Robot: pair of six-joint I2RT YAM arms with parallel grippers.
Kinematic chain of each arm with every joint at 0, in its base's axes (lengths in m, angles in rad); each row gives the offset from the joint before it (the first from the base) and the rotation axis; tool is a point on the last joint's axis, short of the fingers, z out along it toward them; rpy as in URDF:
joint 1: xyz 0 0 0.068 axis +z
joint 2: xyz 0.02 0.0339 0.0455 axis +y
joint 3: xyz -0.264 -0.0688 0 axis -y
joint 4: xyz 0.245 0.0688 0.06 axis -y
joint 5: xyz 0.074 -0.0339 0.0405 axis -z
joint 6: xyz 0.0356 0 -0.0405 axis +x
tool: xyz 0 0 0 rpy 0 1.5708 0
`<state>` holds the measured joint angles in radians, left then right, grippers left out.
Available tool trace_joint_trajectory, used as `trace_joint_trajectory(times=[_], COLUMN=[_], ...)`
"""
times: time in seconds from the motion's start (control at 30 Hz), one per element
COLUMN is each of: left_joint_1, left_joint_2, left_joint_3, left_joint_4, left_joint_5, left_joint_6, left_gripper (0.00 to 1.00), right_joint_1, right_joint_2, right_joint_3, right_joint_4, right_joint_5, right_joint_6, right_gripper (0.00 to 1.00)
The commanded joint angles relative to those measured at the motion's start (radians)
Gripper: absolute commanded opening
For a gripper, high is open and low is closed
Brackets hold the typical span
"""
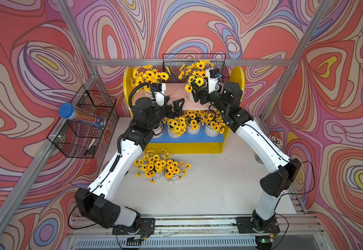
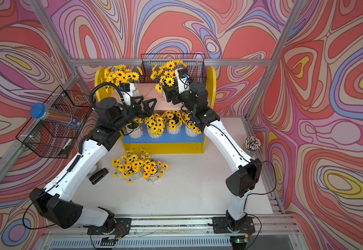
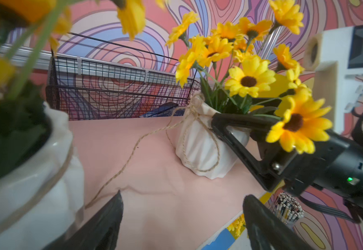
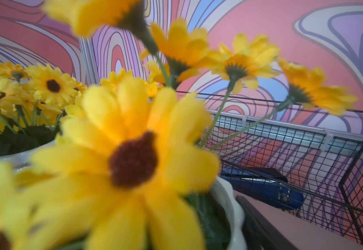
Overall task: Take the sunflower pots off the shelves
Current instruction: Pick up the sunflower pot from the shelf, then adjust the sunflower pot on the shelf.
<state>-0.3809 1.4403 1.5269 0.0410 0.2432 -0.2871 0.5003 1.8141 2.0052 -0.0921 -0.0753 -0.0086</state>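
Pink upper board (image 1: 176, 91) of the shelf unit (image 1: 238, 78), upper centre of both top views, long axis running left to right. Two sunflower pots stand upright on it, stems pointing up: the left pot (image 1: 149, 94) and the right pot (image 3: 200, 149). The right gripper (image 1: 198, 96) straddles the right pot, jaws wide, one finger (image 3: 230, 129) against its ribbed wall; a firm clamp cannot be confirmed. The left gripper (image 1: 175, 106) hangs between the two pots, jaws spread, empty. Four pots (image 1: 211, 131) line the blue lower board (image 1: 187, 138). Two further pots (image 1: 161, 167) sit on the table (image 1: 208, 190), lower centre.
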Motion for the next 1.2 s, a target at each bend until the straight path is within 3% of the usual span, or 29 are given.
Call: trace_joint_trajectory(times=[0.0,0.37,0.83,1.17], left_joint_1=[-0.002,-0.003,0.001,0.037], left_joint_2=[0.001,-0.02,-0.038,-0.061], left_joint_3=[-0.024,-0.06,-0.039,-0.062], left_joint_4=[0.074,0.104,0.078,0.086], left_joint_5=[-0.083,-0.183,-0.236,-0.244], left_joint_6=[-0.017,-0.003,0.055,0.031], left_gripper=[0.88,0.9,0.92,0.93], right_joint_1=[-0.004,-0.006,-0.051,-0.08], right_joint_2=[-0.074,-0.119,-0.172,-0.213], right_joint_3=[-0.021,-0.069,-0.144,-0.191], right_joint_4=[0.077,0.091,0.12,0.141], right_joint_5=[-0.005,0.012,0.029,0.028], right_joint_6=[0.007,-0.017,0.002,0.012], right_gripper=[0.0,0.0,0.0,0.0])
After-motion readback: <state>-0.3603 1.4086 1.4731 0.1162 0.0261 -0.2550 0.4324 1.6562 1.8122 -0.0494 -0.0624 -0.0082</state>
